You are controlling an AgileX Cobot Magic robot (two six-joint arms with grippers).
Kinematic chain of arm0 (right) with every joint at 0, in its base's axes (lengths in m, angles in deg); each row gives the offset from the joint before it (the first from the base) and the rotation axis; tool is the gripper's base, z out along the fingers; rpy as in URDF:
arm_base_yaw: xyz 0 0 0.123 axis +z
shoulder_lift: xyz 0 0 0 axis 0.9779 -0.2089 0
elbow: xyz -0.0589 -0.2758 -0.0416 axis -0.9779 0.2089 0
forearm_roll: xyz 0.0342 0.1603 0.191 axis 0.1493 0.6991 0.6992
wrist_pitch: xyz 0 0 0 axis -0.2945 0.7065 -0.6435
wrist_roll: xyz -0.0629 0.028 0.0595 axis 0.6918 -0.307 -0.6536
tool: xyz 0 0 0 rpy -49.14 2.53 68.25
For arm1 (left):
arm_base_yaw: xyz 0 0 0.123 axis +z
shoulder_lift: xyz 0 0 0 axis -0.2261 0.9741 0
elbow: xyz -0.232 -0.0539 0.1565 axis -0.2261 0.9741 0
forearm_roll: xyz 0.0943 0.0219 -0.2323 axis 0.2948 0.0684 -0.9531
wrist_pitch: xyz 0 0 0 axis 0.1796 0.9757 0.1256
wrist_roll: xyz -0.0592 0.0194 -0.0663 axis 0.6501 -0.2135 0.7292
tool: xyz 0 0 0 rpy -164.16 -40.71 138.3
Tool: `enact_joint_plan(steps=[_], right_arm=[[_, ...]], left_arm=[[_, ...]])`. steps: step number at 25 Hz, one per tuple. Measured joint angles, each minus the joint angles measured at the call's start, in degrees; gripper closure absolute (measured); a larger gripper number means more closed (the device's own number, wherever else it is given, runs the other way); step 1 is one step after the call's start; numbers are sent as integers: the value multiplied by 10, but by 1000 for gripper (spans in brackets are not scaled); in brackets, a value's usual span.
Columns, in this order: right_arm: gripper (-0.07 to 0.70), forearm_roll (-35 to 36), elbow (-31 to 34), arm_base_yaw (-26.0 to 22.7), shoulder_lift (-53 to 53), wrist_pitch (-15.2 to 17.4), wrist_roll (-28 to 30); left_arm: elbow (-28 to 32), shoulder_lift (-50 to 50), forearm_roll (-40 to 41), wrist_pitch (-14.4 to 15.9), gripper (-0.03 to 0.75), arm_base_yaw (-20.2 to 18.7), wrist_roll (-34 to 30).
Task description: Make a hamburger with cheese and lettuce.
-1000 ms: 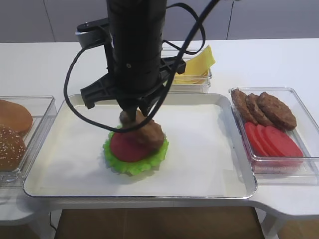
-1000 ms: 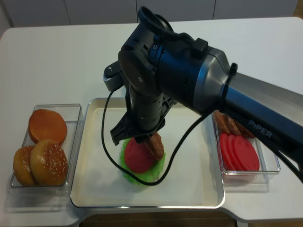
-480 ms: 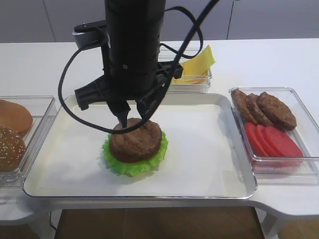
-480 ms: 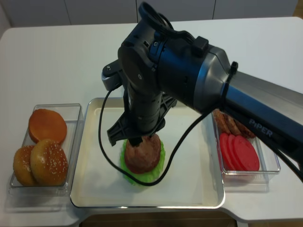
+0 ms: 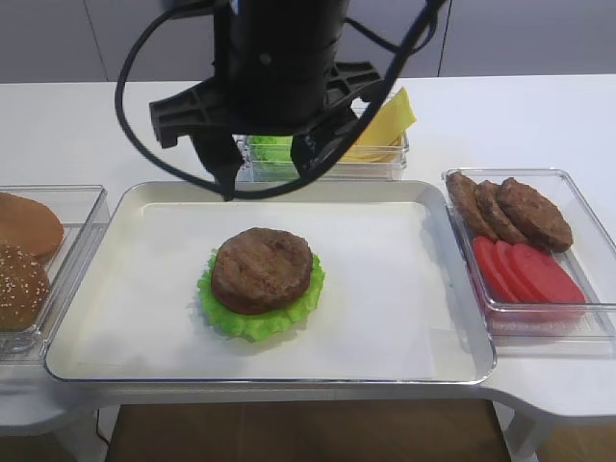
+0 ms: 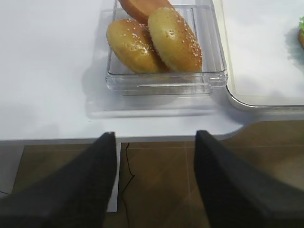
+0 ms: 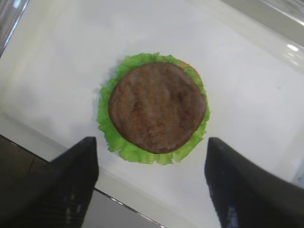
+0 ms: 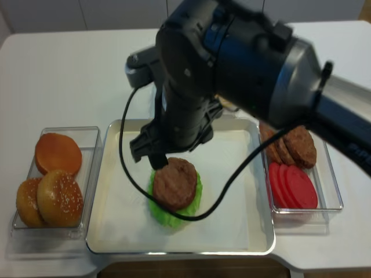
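The hamburger point(image 5: 262, 277) lies in the middle of the white tray point(image 5: 404, 318): a brown grilled patty flat on a ruffled green lettuce leaf point(image 5: 252, 323), with the red slice hidden under the patty. My right gripper point(image 5: 267, 171) hangs open above and behind it, holding nothing. In the right wrist view the hamburger point(image 7: 156, 111) sits ahead of the wide-spread fingers point(image 7: 71, 185). The cheese point(image 5: 385, 120) stands in the back container, with more green lettuce point(image 5: 274, 149) beside it. My left gripper point(image 6: 154, 142) is open and empty past the table's front edge.
A clear box point(image 6: 166, 80) at the left holds sesame buns point(image 6: 152, 40) and a plain bun half. Another clear box point(image 5: 577, 322) at the right holds loose patties point(image 5: 505, 207) and red slices point(image 5: 529, 274). The right arm's cable loops above the tray.
The patty, held tilted over the red slice a second ago, now lies flat on it. My right gripper let go, opened wide and rose up and back.
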Motion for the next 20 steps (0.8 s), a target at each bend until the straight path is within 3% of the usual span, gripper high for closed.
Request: enact_joint_plan(steps=[11,20], right_arm=[[85,-35,15,-115,93,3,14],[85,-46,83,-214,185,5,43]], left_arm=[[0,0,0,0,324,0,0],[0,0,0,0,324,0,0]])
